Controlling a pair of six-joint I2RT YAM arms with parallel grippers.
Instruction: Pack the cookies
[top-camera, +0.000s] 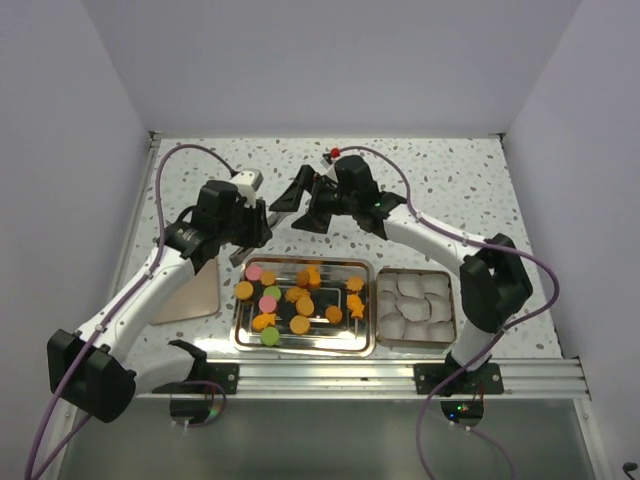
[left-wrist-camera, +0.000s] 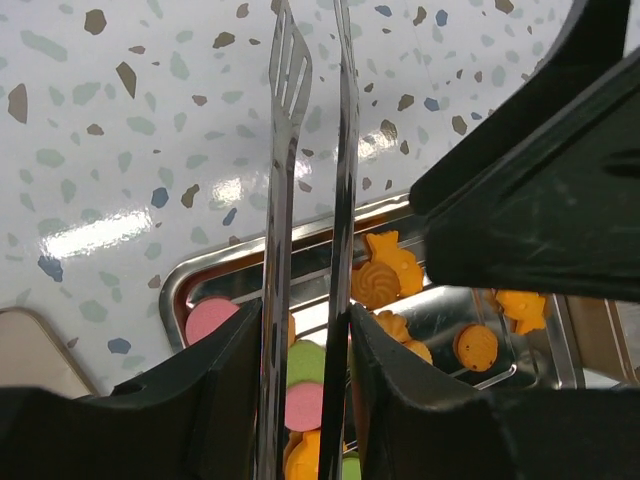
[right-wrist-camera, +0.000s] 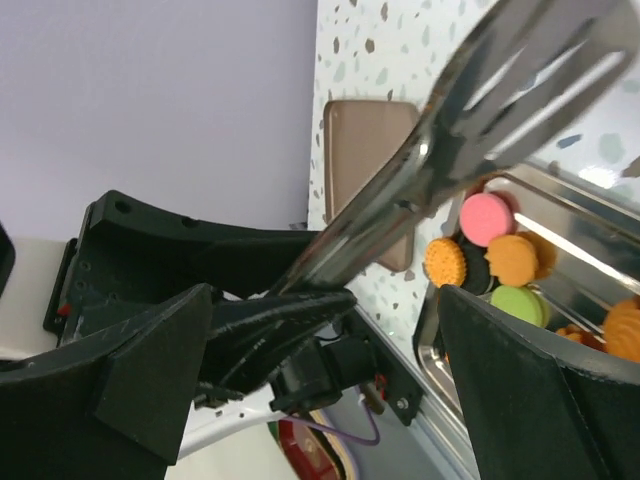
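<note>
Two arms meet over the speckled table (top-camera: 450, 190) behind a steel tray (top-camera: 300, 349) of cookies (top-camera: 300, 300). The left gripper (left-wrist-camera: 305, 320) is pinched on a pair of slotted metal tongs (left-wrist-camera: 285, 150), its fingers (left-wrist-camera: 215, 395) pressing the handles from either side while the two blades stand slightly apart. The right gripper (top-camera: 288, 212) hovers just beside it with its jaws spread wide and nothing between them, apparently lined up to steady or take the tool, though that is a reading of the pose.

The tongs seem to be the chosen way to lift the small, flat pieces, which bare fingers would struggle to pick off the metal.

The cookies all lie in the tray: orange discs and star-like shapes, with a few pink and green discs, some overlapping. To its right, touching or nearly so, a second, smaller tray (top-camera: 417, 343) holds white crinkled paper cups (top-camera: 415, 305) packed side by side — no cookie shows in any of them, so the packing looks not yet begun. A tan board (top-camera: 195, 292) lies to the left of the cookie tray.
</note>
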